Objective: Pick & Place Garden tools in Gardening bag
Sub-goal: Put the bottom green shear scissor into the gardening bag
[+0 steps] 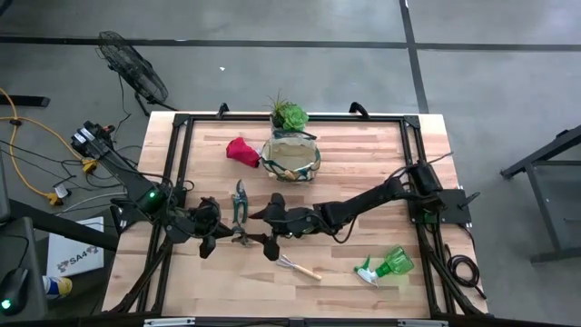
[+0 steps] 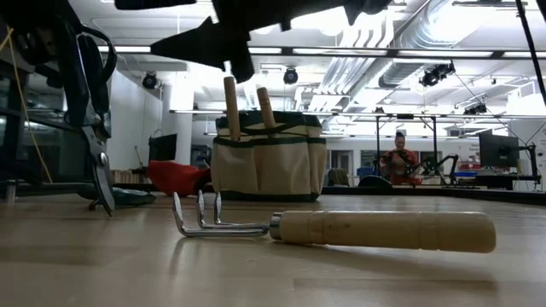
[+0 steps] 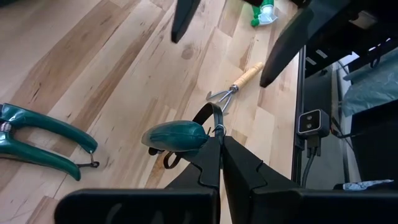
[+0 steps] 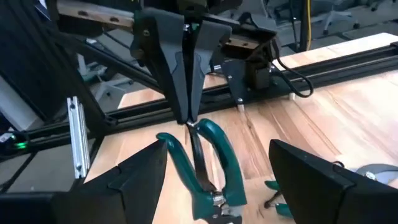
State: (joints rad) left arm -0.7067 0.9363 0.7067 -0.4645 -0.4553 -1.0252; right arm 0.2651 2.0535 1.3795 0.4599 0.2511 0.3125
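Wood-slat table (image 1: pixel 363 163) w/ black frame, grey concrete floor around it. Gardening bag (image 1: pixel 290 159) sits upper centre of the high view, two wooden trowel handles (image 2: pixel 232 107) sticking up out of it; red glove (image 1: pixel 241 151) just left of bag, potted succulent (image 1: pixel 289 115) just above it. Left gripper (image 1: pixel 238 238) at lower left-centre, jaws clenched on teal-handled shears (image 4: pixel 208 163), holding them by a handle. Second shears (image 1: pixel 240 202) lie on the table just above it. Right gripper (image 1: pixel 269 229) close beside, facing the left one, fingers spread wide, grasping nothing. Hand rake (image 1: pixel 300 267) lies lower centre, green spray bottle (image 1: pixel 386 266) lower right. Person seated far back in the room, right in the low view.
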